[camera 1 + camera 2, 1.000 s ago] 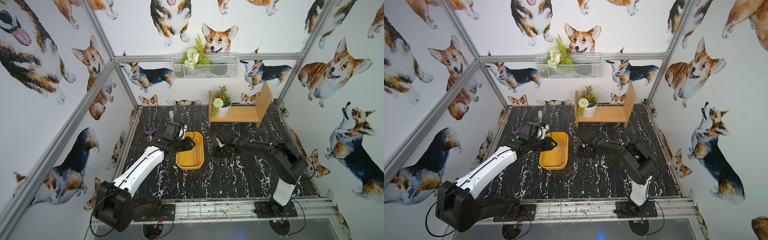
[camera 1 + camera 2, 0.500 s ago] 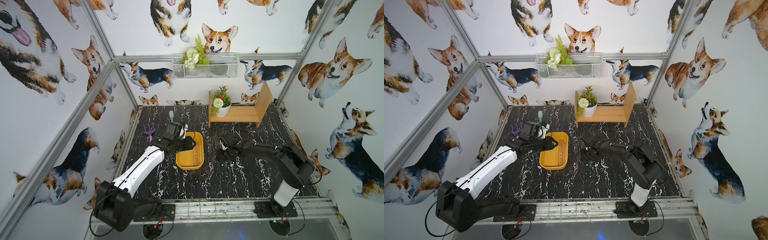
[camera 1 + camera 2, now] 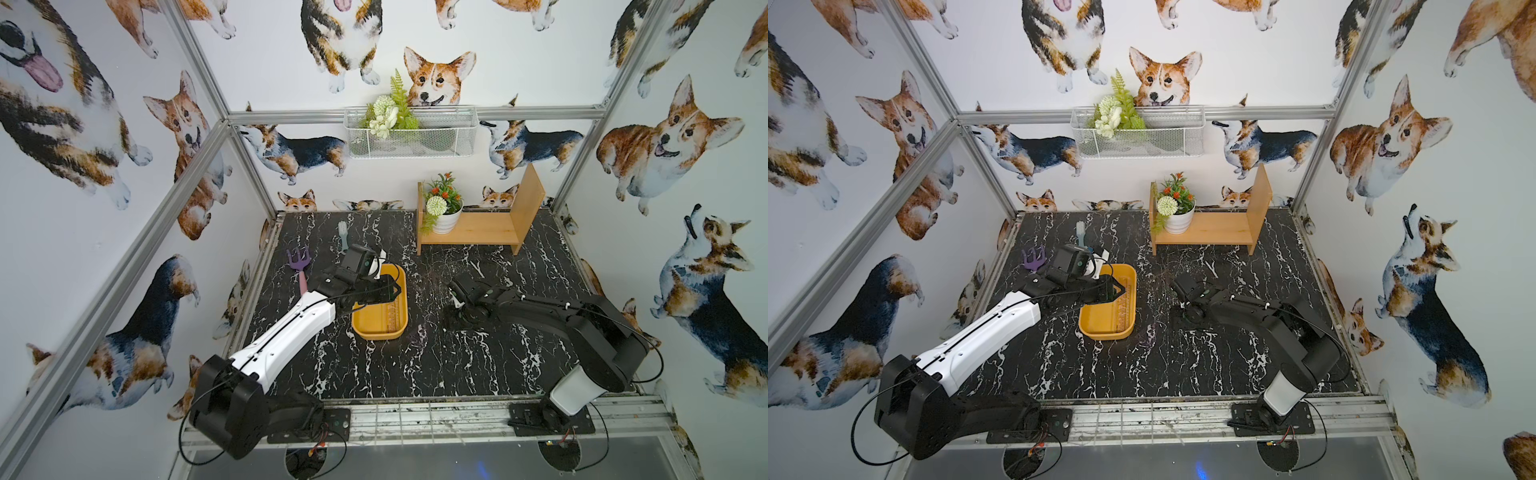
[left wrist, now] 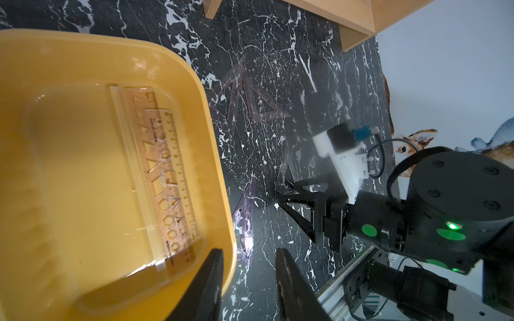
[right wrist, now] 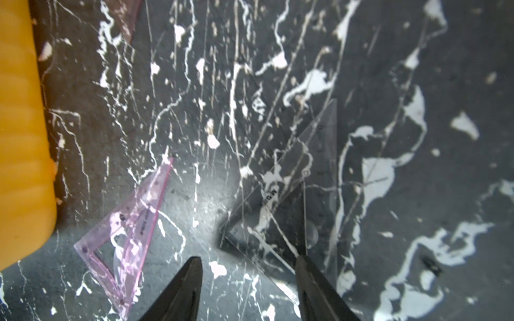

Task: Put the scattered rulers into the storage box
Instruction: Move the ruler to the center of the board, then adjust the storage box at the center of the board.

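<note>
Two clear straight rulers lie flat, overlapping, on the floor of the yellow storage box, along the wall that faces the right arm. Three set squares are still out on the black marble counter on that same side of the box. A pink set square is just beside the box, a clear set square lies farther out, and a brownish tinted set square sits off the box's corner farthest from the robot. The right hand is low over the clear one, about half open and holding nothing, with one fingertip over the plastic and the other off its edge. Trouble is most likely here: so thin and flat a sheet gives the jaws no edge to bite, so closing may only skid it across the counter or into the pink square (clear plastic on veined marble is also hard to place). The left hand hangs part open and empty, its jaws either side of the box's rim by the rulers' ends. If it drops or swings it could nudge the box or block the right arm's way in. Compared with a second ago, the right hand has shifted a little farther from the box. The left hand has shifted a little to the right, and the boxed rulers have not moved.
</note>
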`<state>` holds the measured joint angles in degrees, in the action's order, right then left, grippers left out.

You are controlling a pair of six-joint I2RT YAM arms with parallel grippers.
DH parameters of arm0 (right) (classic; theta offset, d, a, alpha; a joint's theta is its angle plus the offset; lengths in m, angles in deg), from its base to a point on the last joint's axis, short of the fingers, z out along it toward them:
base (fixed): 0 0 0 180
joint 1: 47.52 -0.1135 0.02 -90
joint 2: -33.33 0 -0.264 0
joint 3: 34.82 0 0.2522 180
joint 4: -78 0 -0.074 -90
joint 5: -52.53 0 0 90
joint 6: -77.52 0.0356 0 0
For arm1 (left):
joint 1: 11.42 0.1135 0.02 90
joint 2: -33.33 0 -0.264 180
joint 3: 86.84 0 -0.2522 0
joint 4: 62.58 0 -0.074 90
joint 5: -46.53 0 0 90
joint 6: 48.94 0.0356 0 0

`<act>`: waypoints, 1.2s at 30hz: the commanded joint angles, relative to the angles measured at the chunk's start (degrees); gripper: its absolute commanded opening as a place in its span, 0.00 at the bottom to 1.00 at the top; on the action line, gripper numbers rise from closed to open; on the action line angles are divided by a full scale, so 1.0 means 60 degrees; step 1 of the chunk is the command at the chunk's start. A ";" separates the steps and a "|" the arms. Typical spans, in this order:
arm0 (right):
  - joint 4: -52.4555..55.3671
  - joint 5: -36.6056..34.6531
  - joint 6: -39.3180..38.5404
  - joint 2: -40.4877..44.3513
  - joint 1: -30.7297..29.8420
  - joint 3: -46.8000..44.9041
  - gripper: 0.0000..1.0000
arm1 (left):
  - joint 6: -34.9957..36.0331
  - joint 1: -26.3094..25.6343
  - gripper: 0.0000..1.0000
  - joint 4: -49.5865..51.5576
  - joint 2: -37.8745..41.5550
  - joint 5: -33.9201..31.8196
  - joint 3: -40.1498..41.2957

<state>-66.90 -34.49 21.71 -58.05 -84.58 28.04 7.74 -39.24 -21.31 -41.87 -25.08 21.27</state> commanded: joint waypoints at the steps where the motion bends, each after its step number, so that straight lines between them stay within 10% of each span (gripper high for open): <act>1: 0.0204 -0.0202 0.0167 0.0342 0.0009 -0.0237 0.59 | -0.0163 -0.0256 0.38 -0.0341 -0.0118 -0.0132 -0.0155; 36: 0.1829 -0.1093 -0.0792 0.0963 0.1013 0.0389 0.49 | -0.1420 -0.2299 0.34 -0.2157 -0.3912 -0.0801 -0.0714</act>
<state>-56.54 -41.22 18.39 -51.38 -78.52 29.81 -1.64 -53.60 -34.54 -64.34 -27.99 16.73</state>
